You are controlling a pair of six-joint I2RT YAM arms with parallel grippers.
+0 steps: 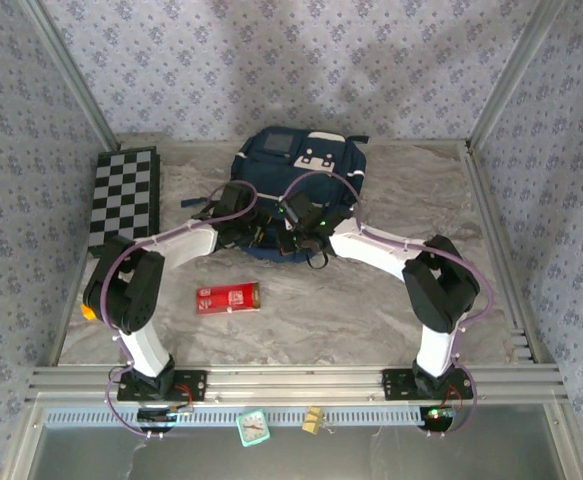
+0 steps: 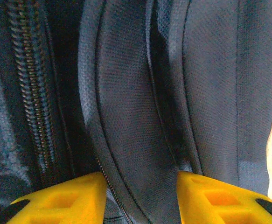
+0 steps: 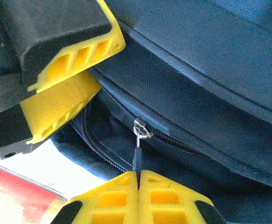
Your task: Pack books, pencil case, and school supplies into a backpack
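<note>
The backpack (image 1: 301, 165) is laid flat at the far middle of the table (image 1: 371, 310), and both arms are reached in to its near edge. The right jaws are shut together on the zipper pull (image 3: 137, 156). Its slider (image 3: 141, 128) sits just beyond the tips, and the pull's long axis points straight back into the jaws. In the right wrist view the zipper track (image 3: 182, 142) runs rightward from the slider with its teeth meshed. To the slider's left the two tapes are parted into a dark gap.

The coming move is judged to be a drag of the slider along that track, so the line of the track is what counts. The left jaws are open over the backpack fabric (image 2: 131, 116), with the yellow fingers (image 2: 66, 198) apart. What lies inside the backpack cannot be told.

The red box (image 1: 227, 297) is seen lying on the table, long axis crosswise, nearer the left arm. An orange block (image 1: 89, 312) is tucked beside that arm.
</note>
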